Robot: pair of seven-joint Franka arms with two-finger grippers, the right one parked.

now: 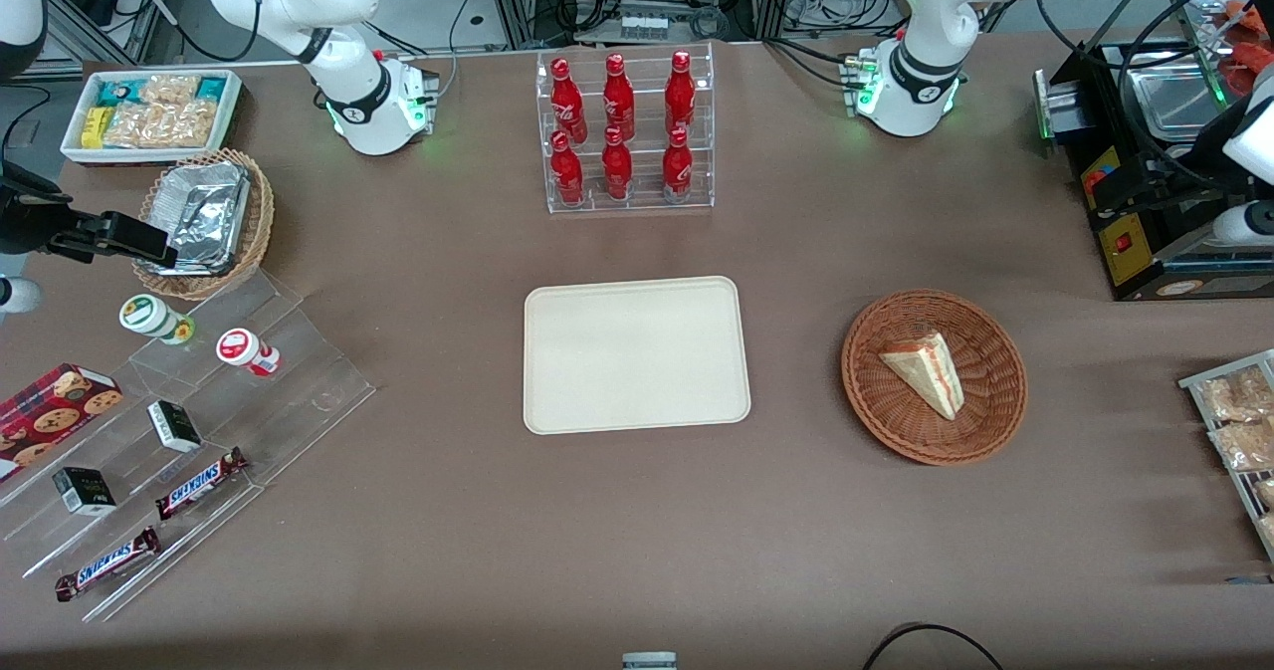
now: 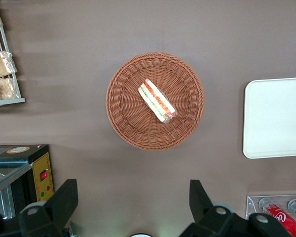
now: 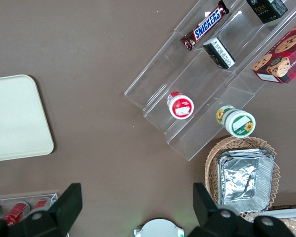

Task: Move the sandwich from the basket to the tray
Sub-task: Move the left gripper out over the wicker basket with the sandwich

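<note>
The sandwich, a pale wedge with red and green filling along its cut edge, lies in the middle of the round reddish-brown basket. The cream tray lies flat beside the basket, toward the parked arm's end, with nothing on it. My gripper hangs high above the table, open, with only bare table between its black fingers. It is farther from the front camera than the basket, which lies well clear of the fingertips.
A clear rack of red bottles stands farther back than the tray. A black machine and a wire rack of snack packets flank the basket at the working arm's end. Acrylic steps with snacks, a tan foil basket and a white bin fill the parked arm's end.
</note>
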